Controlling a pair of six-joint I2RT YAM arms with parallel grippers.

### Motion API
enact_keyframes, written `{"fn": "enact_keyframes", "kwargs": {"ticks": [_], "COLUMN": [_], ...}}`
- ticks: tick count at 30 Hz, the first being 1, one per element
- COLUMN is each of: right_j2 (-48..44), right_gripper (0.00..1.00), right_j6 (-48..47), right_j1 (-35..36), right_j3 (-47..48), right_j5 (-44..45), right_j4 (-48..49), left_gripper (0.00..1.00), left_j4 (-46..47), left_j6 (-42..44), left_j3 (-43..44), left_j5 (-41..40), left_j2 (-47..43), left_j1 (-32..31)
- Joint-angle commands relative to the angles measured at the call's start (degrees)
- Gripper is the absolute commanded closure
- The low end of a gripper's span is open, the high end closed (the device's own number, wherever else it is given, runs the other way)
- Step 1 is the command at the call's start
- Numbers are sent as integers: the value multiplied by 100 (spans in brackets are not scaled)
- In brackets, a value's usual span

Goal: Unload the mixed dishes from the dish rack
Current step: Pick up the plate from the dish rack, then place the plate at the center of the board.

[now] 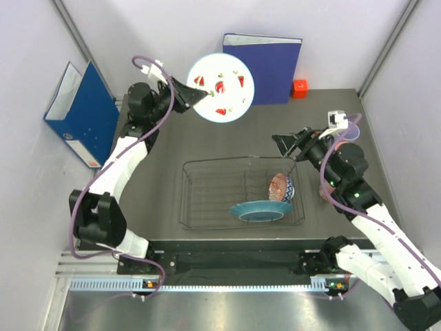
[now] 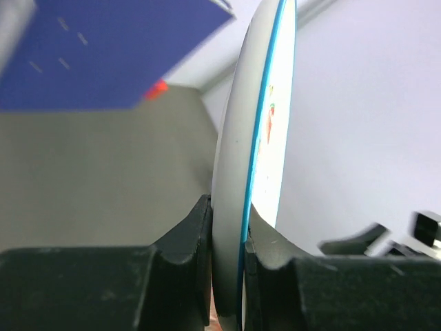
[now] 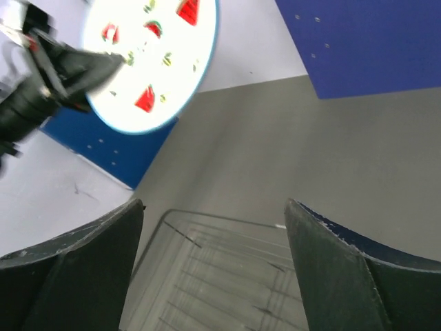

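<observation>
Two dishes sit in the dish rack, teal plate and patterned bowl, not yet unloaded; left gripper clamps the white plate by its rim, aloft beyond the rack; right gripper wide, empty, above the rack's far-right corner.

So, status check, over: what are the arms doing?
Left jaws clamped on white plate, held in the air. Right jaws open, empty, near rack. Teal plate, bowl in rack. Nothing blocking.
</observation>
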Motion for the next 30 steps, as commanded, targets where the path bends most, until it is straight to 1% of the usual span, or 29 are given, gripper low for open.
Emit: {"fn": "enact_keyframes", "kwargs": {"ticks": [1,5,7,8,9,10,11,15,17,18,20,22,26,30], "right_j2": [294,864,997,1041,1024,998,920,752,612,533,278,41,-206,-294], "right_gripper": [16,16,16,16,16,17,17,17,18,18,18,18,18,18], "right_j6": [240,512,635,653,679,697,706,723,680,653,566,504,328,345], "right_j1": [65,57,57,57,65,57,57,57,57,57,57,57,65,57], "right_j3": [455,648,728,745,719,676,571,403,324,289,184,139,51,-72], "right_j5": [-280,-596,-667,-676,-676,-658,-606,-553,-535,-518,-439,-342,-192,-192], "right_j4": [685,1229,1353,1458,1520,1651,1713,1731,1609,1556,1389,1214,1002,940], "left_gripper": [100,100,100,100,100,100,100,100,100,100,100,100,100,100], "left_j4": [2391,2620,2358,1921,1577,1391,1180,793,634,407,125,-52,-35,115], "left_j6": [-1848,-2068,-1972,-1728,-1621,-1576,-1611,-1901,-1805,-1700,-1349,-1251,-1233,-1304], "left_j3": [-289,-474,-518,-510,-492,-492,-518,-712,-686,-555,-335,-36,386,710], "left_j5": [1077,1121,894,745,587,455,192,-626,-1030,-1163,-1383,-1428,-1279,-1225], "left_j2": [-59,-24,-94,-121,-130,-104,-60,265,414,589,818,1240,2126,2655], "left_j1": [-40,65,179,241,441,556,801,1285,1427,1462,1568,1638,1691,1700]}}
